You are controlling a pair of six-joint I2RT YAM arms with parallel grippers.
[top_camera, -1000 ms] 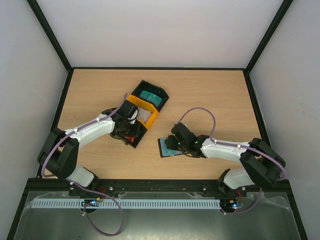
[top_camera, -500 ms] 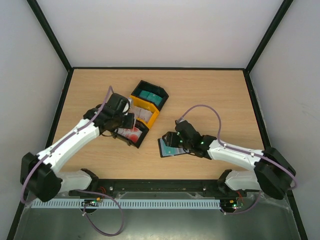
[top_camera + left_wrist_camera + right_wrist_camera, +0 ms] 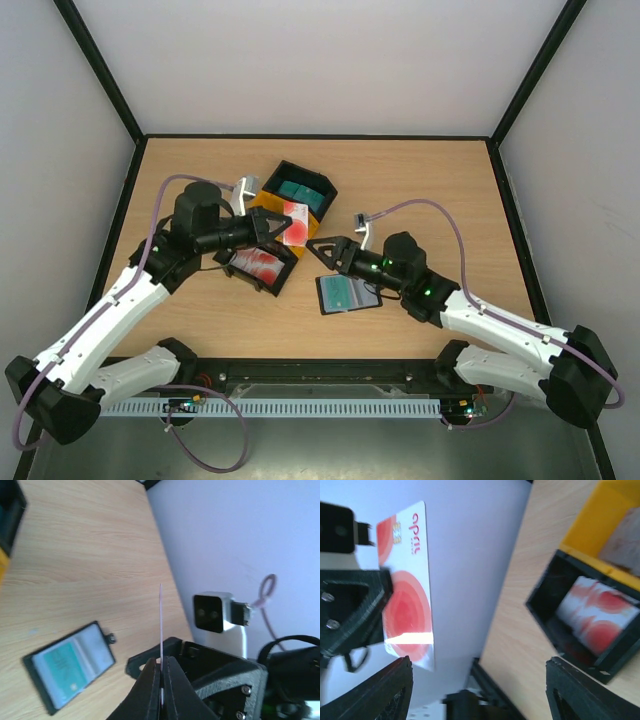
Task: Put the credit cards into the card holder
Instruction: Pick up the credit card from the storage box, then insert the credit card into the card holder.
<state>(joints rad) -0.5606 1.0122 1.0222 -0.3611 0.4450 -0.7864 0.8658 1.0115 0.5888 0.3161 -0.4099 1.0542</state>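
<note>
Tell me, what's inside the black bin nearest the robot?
Red-and-white cards lie in the black bin. The top one hides how many are stacked beneath.

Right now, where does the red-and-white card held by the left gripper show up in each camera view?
Top external: red-and-white card near centre, at the tip of the left gripper.
Left wrist: edge-on, a thin vertical line rising from between the fingers, bottom centre.
Right wrist: face-on, upper left, red circles showing.
Shared landmark: the left gripper pinching it, visible in all three views.
</note>
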